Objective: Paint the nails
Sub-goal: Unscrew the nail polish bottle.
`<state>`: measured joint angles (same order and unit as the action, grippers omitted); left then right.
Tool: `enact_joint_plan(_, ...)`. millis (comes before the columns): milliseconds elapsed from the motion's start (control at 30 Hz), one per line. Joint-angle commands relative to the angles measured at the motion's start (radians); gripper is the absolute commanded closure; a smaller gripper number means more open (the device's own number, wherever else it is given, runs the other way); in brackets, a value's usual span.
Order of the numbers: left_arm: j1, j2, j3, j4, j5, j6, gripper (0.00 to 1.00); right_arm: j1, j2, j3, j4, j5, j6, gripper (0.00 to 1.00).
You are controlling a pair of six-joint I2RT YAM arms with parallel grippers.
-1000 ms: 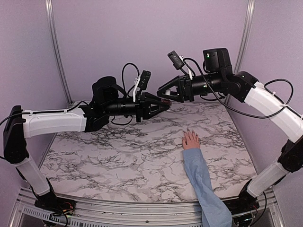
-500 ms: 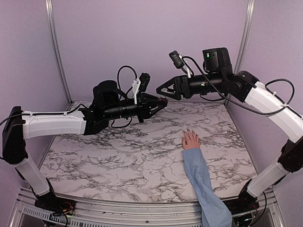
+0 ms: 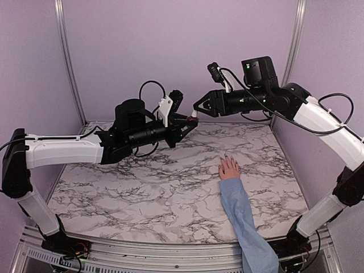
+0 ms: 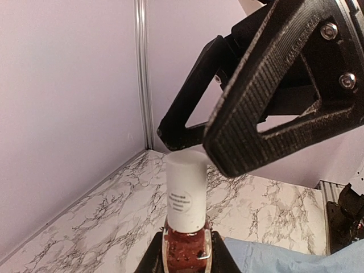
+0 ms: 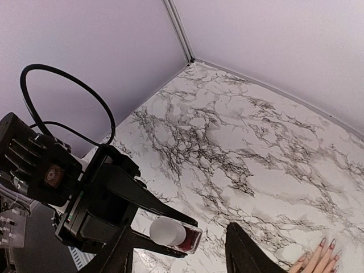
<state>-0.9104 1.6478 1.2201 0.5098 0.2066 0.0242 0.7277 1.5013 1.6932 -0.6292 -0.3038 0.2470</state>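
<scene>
My left jaws are clamped tight on the glass of a small nail polish bottle [image 4: 186, 250] of dark red lacquer, held up in the air with its white cap [image 4: 186, 196] pointing at my right arm. My right jaws stand partly open, 1 finger on each side of that cap, and grip nothing.

The nails [image 3: 227, 157] are on a pinkish hand [image 3: 229, 169] lying flat on the marble tabletop [image 3: 142, 187], in a light-blue sleeve [image 3: 242, 216], well below and apart from the bottle.

I judge the nails tiny, hard and smooth, things only a brush should touch, lightly, and never to be gripped. The bottle looks light, slick and breakable. The cap is the place to hold, square across its round side.

My left wrist view shows the polish colour and the cap's small label but no nails. My right wrist view shows clear gaps beside the cap and pointed fingertips at its lower corner. Only the top view shows the whole hand.
</scene>
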Motion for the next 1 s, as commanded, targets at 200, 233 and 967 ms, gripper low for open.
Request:
enact_joint_plan(200,-0.037,-0.001,0.052,-0.035,-0.154,0.067,1.00,0.004,0.026,0.028,-0.011,0.043,0.067,0.50)
enact_joint_plan(233,-0.040,0.003,0.055,-0.038,-0.158,0.072,1.00,0.004,0.029,0.028,-0.011,0.042,0.072,0.52)
enact_joint_plan(967,-0.049,-0.020,0.054,-0.077,-0.120,0.093,1.00,0.004,0.014,-0.007,0.053,-0.094,0.042,0.97)
